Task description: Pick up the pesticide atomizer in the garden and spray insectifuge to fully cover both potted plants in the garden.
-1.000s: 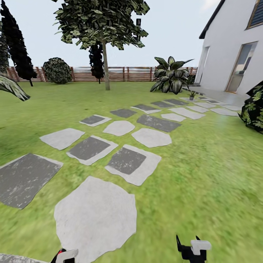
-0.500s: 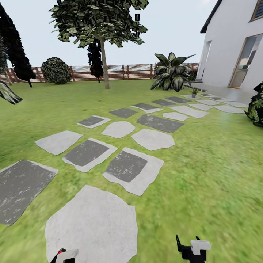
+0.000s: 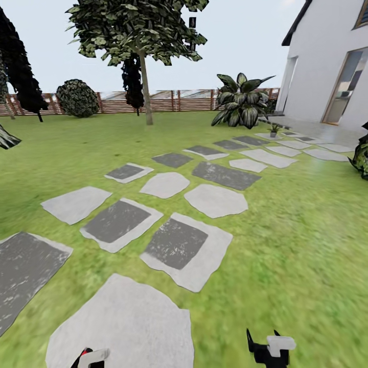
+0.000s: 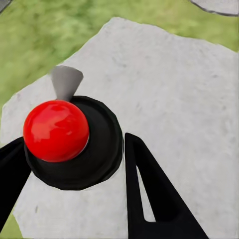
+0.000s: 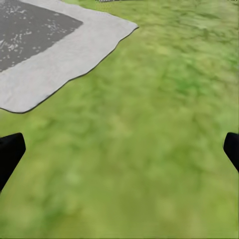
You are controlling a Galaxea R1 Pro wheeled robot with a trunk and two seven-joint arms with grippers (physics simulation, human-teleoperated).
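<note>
Atomizer [image 4: 69, 142] in left end effector [image 4: 74, 194] (wrist view).

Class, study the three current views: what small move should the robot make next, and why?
Probably keep rolling forward along the stepping stones, bearing slightly right toward the small potted plant by the patio. The left pincer appears to grip the atomizer, with its red top between the fingers, while that plant looks far off, likely too distant to spray. The right pincer is open over grass.

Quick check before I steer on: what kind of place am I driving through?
A house's back garden, it seems: green lawn crossed by grey stepping stones, a brown slatted fence behind, and a white house on the right.
</note>
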